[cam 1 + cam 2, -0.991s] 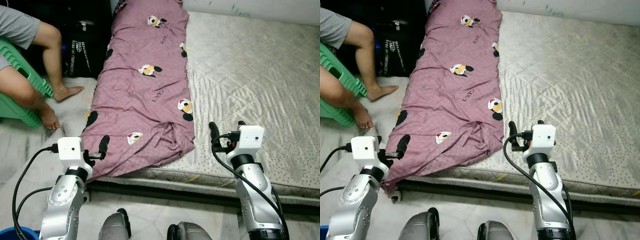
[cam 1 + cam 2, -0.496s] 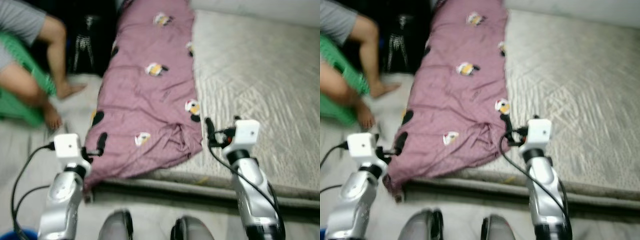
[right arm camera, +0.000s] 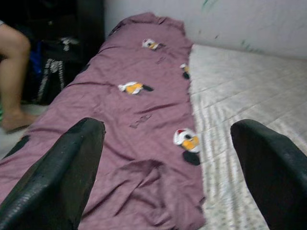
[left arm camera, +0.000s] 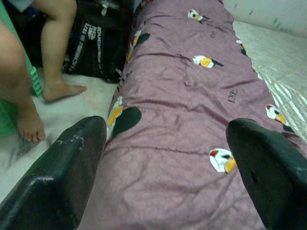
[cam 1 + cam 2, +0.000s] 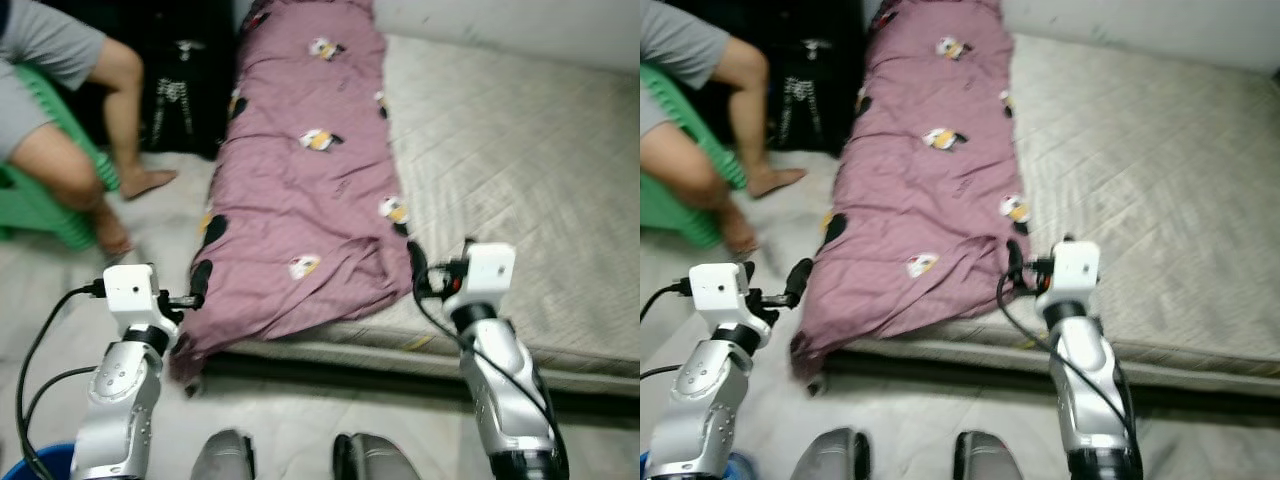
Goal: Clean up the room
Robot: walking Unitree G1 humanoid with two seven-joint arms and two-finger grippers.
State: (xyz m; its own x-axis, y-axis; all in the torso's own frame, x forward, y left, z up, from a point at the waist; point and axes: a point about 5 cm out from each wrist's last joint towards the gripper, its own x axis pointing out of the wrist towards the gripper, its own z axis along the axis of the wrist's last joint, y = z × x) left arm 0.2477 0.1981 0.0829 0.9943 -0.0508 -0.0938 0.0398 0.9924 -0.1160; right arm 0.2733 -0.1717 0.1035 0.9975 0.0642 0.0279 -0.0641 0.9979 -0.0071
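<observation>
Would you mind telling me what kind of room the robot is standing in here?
Most likely a bedroom: a mattress lies on a raised bed base, a mauve blanket with cartoon prints is spread along its left side, and a person sits on a green stool beside it.

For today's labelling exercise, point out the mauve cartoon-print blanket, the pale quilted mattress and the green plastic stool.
mauve cartoon-print blanket (image 5: 305, 190), left eye view, middle of the cloth.
pale quilted mattress (image 5: 520, 170), left eye view, bare top surface.
green plastic stool (image 5: 40, 205), left eye view, its side.
</observation>
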